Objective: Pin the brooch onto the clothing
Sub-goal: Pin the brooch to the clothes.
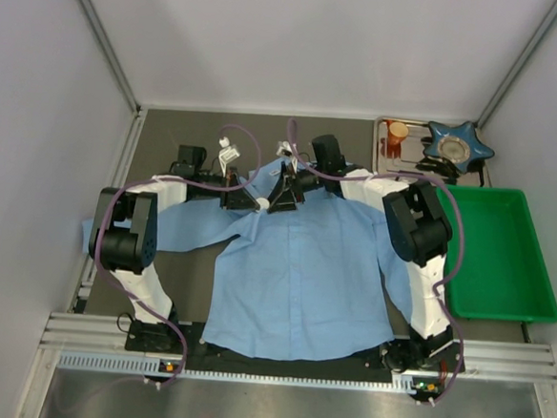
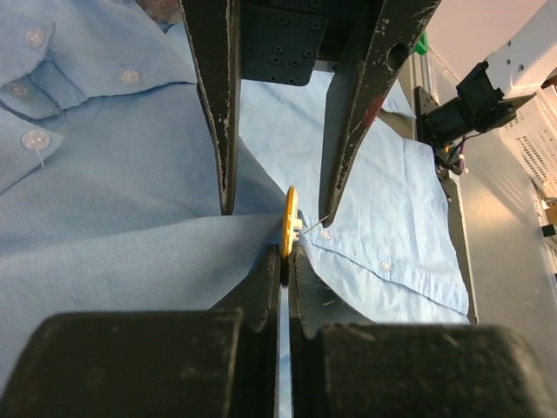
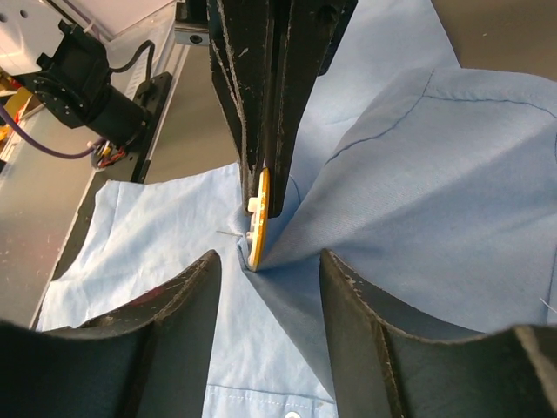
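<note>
Left gripper (image 2: 285, 266) clenched on brooch (image 2: 289, 218), holding it edge-on against shirt (image 1: 302, 287) fold; right gripper (image 3: 270, 259) spread, straddling fold, likely to brace cloth.

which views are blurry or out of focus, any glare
Left wrist: brooch sharp, the left tool blurred at its near base. Right wrist: brooch sharp, the right tool soft in the foreground. Top external: evenly lit, no glare on the shirt.
</note>
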Tool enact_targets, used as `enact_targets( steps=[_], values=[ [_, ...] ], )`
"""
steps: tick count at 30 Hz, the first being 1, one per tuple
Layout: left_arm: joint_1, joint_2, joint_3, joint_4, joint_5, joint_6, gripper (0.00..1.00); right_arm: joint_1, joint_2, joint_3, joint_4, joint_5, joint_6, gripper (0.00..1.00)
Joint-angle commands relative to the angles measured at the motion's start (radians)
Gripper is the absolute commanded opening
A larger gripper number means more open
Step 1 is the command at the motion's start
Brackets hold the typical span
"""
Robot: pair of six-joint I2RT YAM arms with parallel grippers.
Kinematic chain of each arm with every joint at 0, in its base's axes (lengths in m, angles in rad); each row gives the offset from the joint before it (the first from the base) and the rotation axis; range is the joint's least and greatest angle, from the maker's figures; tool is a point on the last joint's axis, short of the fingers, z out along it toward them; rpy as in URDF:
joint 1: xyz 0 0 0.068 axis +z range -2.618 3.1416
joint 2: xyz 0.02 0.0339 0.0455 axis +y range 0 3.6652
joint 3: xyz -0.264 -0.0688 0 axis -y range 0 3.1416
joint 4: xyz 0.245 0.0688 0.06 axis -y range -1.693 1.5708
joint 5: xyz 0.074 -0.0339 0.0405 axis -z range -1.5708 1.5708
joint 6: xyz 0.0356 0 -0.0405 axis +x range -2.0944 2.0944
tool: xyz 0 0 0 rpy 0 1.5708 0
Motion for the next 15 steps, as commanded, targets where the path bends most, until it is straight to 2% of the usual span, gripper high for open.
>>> enact_targets(
  steps=[1, 3, 11, 15],
  values=[
    [-0.011, -0.046, 0.036, -0.028, 0.059, 0.049, 0.00, -0.003, -0.055, 0.020, 0.066, -0.037, -0.007, 0.47],
    [-0.012, -0.044, 0.040, -0.044, 0.059, 0.065, 0.00, 0.001, -0.048, 0.025, 0.091, -0.037, 0.028, 0.42],
    [-0.014, -0.041, 0.062, -0.120, 0.064, 0.126, 0.00, 0.012, -0.028, 0.046, 0.100, -0.050, 0.060, 0.31],
    [-0.013, -0.032, 0.079, -0.183, 0.070, 0.180, 0.00, 0.016, -0.032, 0.048, 0.047, -0.050, 0.021, 0.31]
  ],
)
